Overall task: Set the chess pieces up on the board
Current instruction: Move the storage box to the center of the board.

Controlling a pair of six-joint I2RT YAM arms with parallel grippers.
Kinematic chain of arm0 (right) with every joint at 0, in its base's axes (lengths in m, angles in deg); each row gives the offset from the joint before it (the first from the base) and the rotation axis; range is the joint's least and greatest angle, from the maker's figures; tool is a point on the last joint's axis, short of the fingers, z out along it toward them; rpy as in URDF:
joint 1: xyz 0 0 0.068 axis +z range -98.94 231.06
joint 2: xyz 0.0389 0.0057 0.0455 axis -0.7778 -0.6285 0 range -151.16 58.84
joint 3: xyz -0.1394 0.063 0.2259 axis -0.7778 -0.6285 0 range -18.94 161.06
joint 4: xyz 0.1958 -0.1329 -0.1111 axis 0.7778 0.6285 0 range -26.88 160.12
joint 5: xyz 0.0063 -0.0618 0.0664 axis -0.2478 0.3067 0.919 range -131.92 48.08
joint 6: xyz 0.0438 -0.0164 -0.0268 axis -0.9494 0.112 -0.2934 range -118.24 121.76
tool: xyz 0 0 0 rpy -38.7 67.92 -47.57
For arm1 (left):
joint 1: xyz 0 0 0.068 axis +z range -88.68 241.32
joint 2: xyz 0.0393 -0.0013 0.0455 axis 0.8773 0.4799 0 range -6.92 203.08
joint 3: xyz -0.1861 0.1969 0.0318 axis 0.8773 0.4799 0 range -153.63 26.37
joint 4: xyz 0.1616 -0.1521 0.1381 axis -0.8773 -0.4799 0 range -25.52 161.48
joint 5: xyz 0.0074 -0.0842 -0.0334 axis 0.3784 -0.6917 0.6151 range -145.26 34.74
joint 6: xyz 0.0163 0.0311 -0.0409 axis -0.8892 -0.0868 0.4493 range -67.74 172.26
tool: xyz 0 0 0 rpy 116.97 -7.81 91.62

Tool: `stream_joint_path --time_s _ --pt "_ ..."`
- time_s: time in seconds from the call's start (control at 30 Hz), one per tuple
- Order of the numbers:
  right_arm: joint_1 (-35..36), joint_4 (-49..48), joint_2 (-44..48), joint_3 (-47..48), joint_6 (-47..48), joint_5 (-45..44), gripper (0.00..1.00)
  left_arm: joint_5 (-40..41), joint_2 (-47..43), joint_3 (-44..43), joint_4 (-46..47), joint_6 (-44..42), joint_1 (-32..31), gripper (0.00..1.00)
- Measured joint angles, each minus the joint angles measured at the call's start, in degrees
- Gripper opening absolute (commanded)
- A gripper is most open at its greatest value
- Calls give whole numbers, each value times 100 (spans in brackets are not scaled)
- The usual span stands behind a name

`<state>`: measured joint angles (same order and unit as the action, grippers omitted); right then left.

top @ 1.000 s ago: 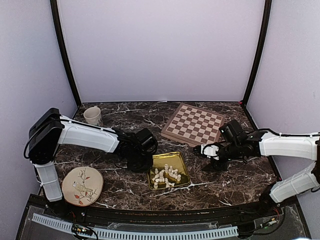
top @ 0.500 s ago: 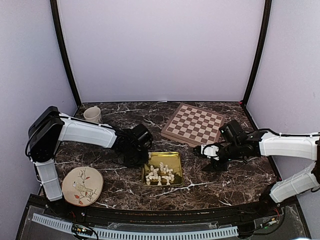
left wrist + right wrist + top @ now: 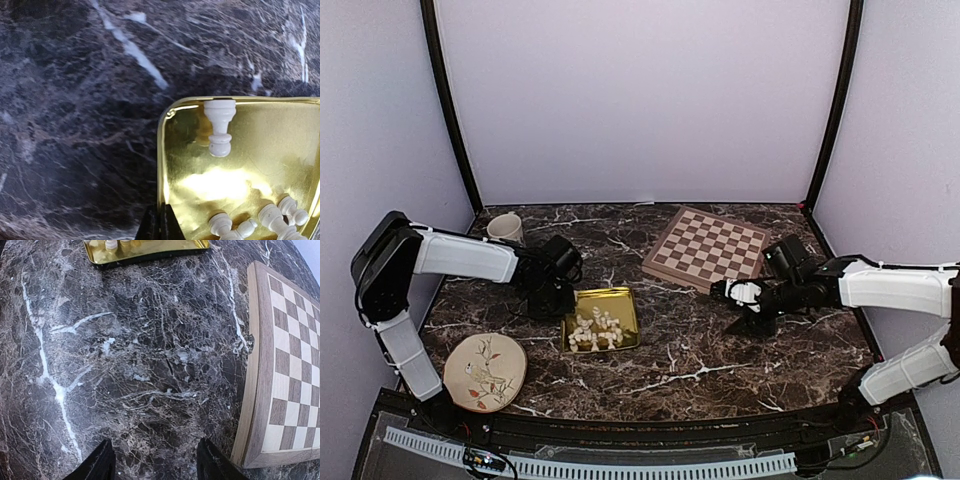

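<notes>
Several cream-white chess pieces (image 3: 597, 327) lie in a shiny gold tray (image 3: 620, 302) left of centre; some show in the left wrist view (image 3: 220, 127). My left gripper (image 3: 552, 296) is shut on the tray's left rim (image 3: 161, 165), its fingertips (image 3: 152, 227) pinching the edge. The wooden chessboard (image 3: 708, 247) sits bare at the back right and shows in the right wrist view (image 3: 287, 370). My right gripper (image 3: 732, 298) is open and empty over bare marble just in front of the board's near corner, its fingers (image 3: 97, 465) spread wide.
A cream mug (image 3: 505, 230) stands at the back left. A round plate with a bird drawing (image 3: 485, 371) lies at the front left. The tray's right edge shows at the top of the right wrist view (image 3: 145, 252).
My left gripper has dragged the gold tray with the pieces leftward and a little back across the table. My right gripper has shifted slightly, staying open.
</notes>
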<state>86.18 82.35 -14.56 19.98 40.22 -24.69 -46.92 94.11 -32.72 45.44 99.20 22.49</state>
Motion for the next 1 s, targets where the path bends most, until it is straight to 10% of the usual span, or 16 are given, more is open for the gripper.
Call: stream_joint_path --time_s 0.33,0.57,1.0 --pt "-166 2 -48 52 -107 74 55 330 -289 361 24 -907 577 1" --pt "-203 9 -144 59 -133 101 55 367 -361 439 -50 -1362 739 42" --pt "-2103 133 -188 1377 -1266 658 63 -195 -1335 -586 -505 -1921 490 52"
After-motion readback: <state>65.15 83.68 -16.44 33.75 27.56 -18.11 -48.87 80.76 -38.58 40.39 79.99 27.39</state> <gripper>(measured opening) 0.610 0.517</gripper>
